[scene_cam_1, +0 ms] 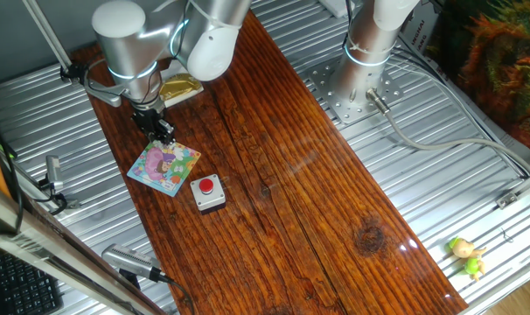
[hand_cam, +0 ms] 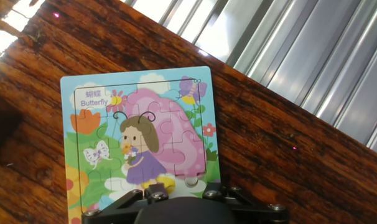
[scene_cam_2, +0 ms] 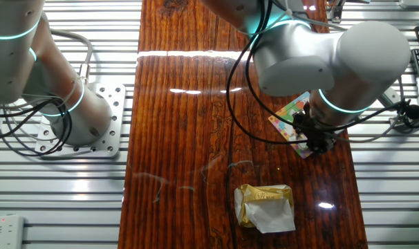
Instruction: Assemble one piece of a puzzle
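Note:
The puzzle (scene_cam_1: 164, 166) is a small square board with a pink-purple butterfly girl and blue, yellow and green edges. It lies flat on the wooden table's left side and also shows in the other fixed view (scene_cam_2: 291, 116) and in the hand view (hand_cam: 139, 137). My gripper (scene_cam_1: 163, 134) hangs straight down over the board's far edge, close above it or touching it. In the hand view the gripper (hand_cam: 185, 186) sits at the board's bottom edge with its fingertips a little apart, and I see no piece between them. A white gap (hand_cam: 191, 181) shows in the picture there.
A grey box with a red button (scene_cam_1: 208, 192) stands just right of the board. A yellowish-gold and white packet (scene_cam_2: 265, 206) lies behind the gripper. A second arm's base (scene_cam_1: 361, 79) is bolted beside the table. A small toy (scene_cam_1: 466, 255) lies on the metal slats.

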Robot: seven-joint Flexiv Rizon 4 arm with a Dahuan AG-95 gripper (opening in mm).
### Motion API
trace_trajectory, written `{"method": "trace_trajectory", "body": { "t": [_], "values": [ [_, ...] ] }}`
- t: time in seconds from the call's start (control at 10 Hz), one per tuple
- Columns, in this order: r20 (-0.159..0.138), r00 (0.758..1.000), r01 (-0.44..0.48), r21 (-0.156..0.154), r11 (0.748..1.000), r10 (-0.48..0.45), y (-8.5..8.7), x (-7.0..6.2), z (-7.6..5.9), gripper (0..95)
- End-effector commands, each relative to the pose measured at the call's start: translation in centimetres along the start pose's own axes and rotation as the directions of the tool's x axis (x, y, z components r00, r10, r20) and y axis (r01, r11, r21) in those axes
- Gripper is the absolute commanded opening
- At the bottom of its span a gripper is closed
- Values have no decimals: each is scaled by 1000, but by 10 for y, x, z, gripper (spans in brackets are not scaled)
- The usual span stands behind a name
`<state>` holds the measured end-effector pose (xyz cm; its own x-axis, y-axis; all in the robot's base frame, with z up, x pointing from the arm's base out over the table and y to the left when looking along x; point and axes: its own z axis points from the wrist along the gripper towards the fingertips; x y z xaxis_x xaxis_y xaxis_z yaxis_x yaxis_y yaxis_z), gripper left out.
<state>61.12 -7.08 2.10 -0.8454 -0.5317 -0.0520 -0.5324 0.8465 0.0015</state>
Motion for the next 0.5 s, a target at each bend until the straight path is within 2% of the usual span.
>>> {"method": "trace_trajectory", "body": {
  "t": [0.1, 0.5],
  "values": [
    [-2, 1000, 2, 1, 1000, -2, 0, 1, 0, 0],
    [-1, 1000, 27, 3, 1000, -27, 1, 1, 1, 0]
  ]
}}
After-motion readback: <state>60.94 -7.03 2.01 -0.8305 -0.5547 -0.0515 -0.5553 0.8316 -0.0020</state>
